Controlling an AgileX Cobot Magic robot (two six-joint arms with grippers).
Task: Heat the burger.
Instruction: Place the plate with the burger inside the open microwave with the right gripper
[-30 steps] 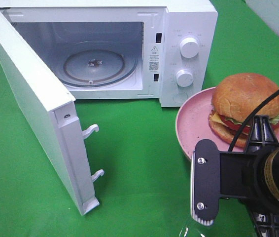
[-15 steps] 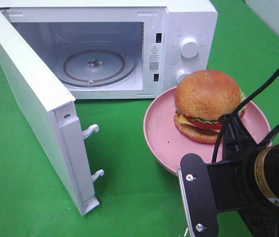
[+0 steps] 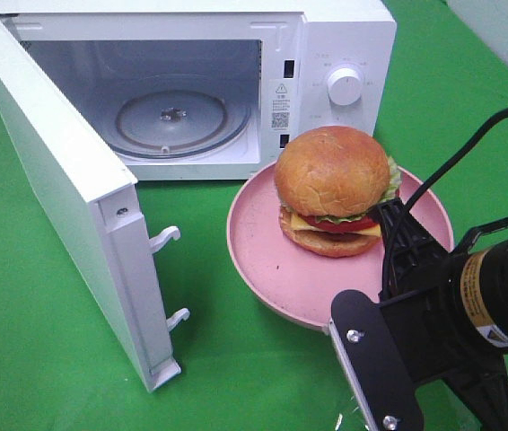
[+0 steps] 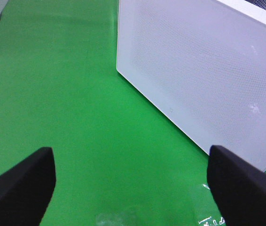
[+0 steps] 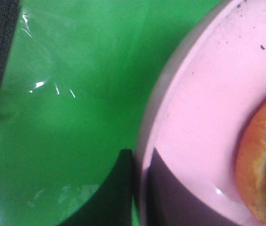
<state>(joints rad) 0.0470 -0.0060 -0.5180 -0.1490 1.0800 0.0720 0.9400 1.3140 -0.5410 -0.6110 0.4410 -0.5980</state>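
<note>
- Plainly, the burger sits on a pink plate, on the half of the plate nearest the microwave. Cheese, tomato and lettuce show under the glossy bun.
- Plate and burger are just in front of the microwave's control panel, to the right of the open cavity. The burger covers the panel below the upper knob.
- The right claw is clamped together on the plate's rim, one finger outside the rim and the other on the pink inner face. The burger is near it but not touching.
- Whether the plate rests on the green worktop or is held off it, I cannot tell.
- The microwave door stands wide open to the left, and the glass tray lies on the cavity floor.
- The left claw hangs over the worktop beside the door's outer face. Its fingers are well apart with nothing between them.
</note>
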